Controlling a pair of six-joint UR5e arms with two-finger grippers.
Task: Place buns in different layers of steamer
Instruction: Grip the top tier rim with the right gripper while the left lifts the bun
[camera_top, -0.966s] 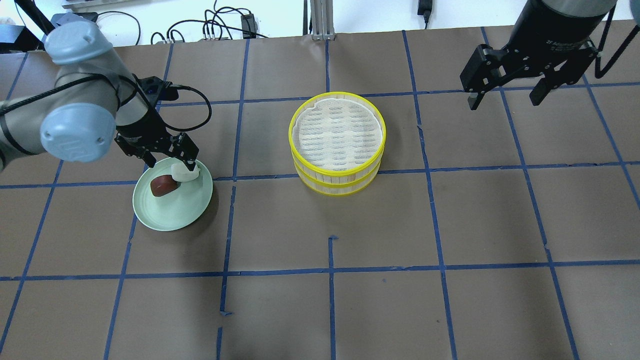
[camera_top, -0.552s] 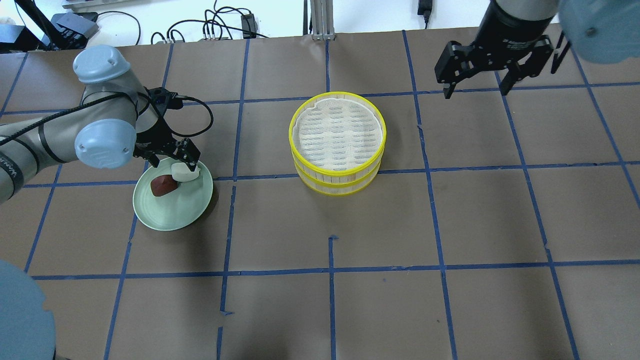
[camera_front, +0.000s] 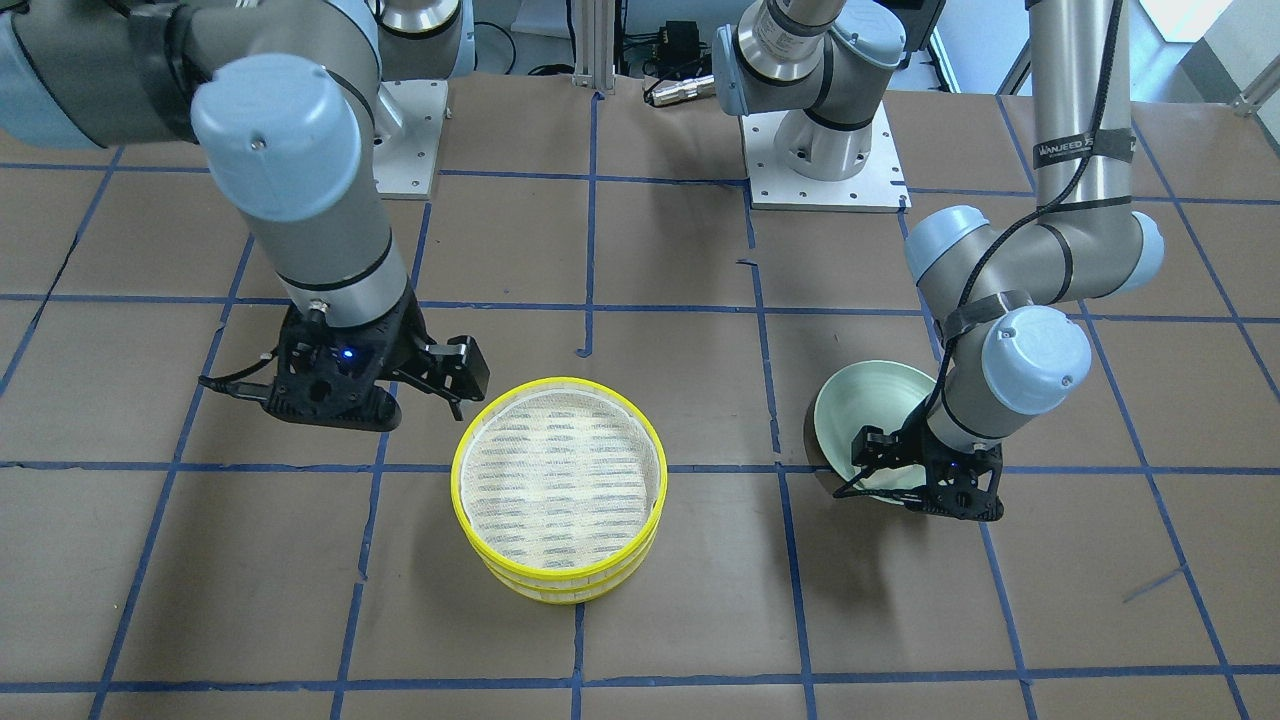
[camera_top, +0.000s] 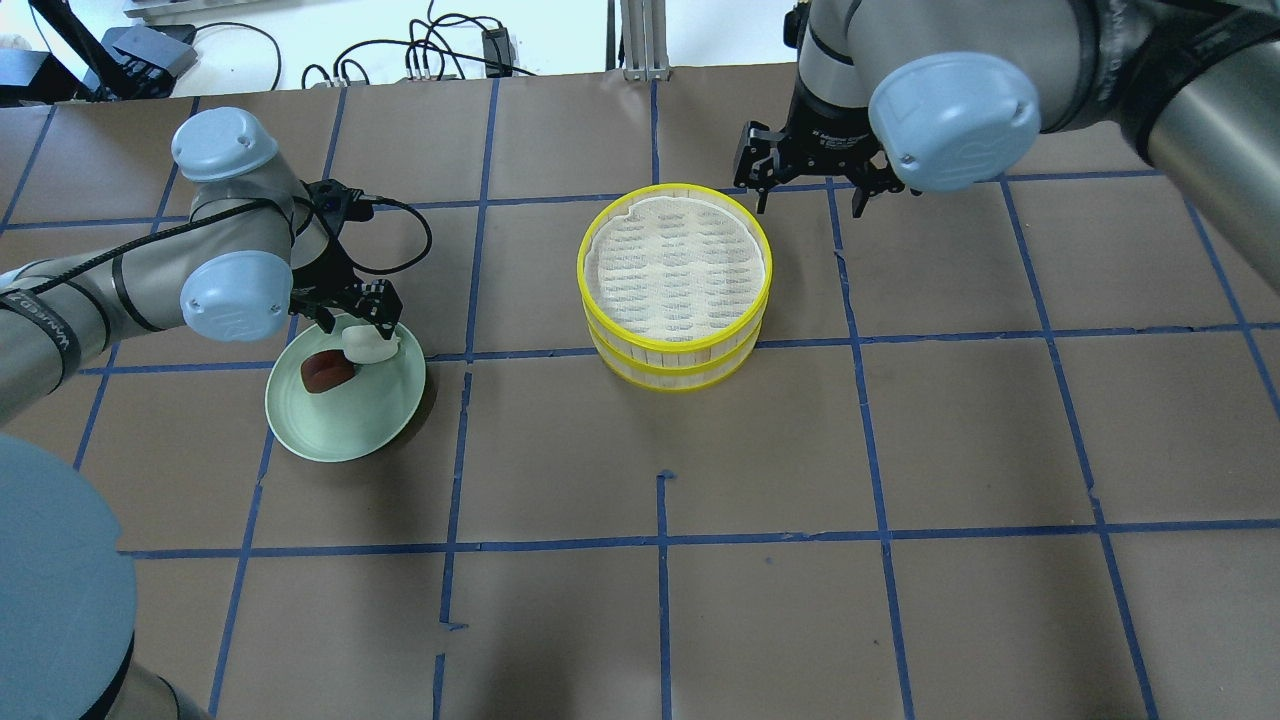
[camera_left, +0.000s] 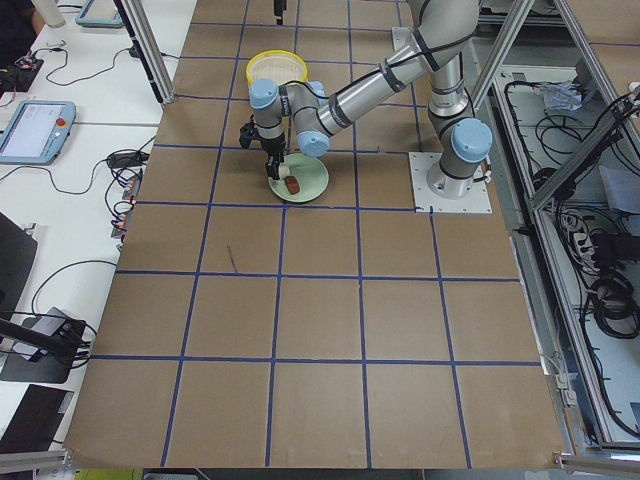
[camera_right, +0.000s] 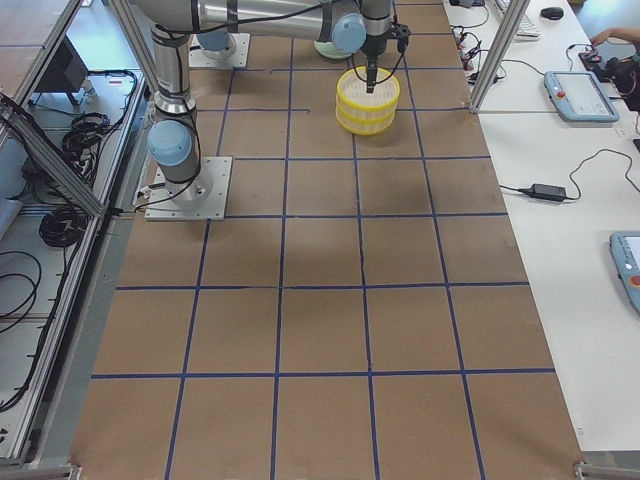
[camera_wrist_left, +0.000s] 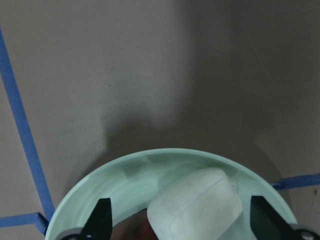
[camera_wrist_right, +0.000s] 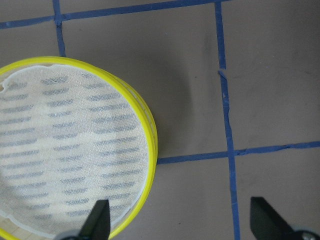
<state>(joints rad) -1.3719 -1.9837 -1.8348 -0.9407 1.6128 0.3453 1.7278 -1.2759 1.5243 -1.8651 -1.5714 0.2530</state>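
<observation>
Two steamer layers with yellow rims are stacked at the table's middle; the empty top layer sits on the lower one. The white bun and the reddish-brown bun lie side by side on a pale green plate. My left gripper is open, low over the plate, its fingers either side of the white bun. My right gripper is open and empty, just beyond the stack's far right rim.
The table is brown paper with a grid of blue tape. Cables and a metal post lie along the far edge. The plate is on the left, about a grid square away from the stack.
My right arm has swung left from the far right corner to the steamer's far right rim. My left arm has drawn in, its gripper still open around the white bun.
</observation>
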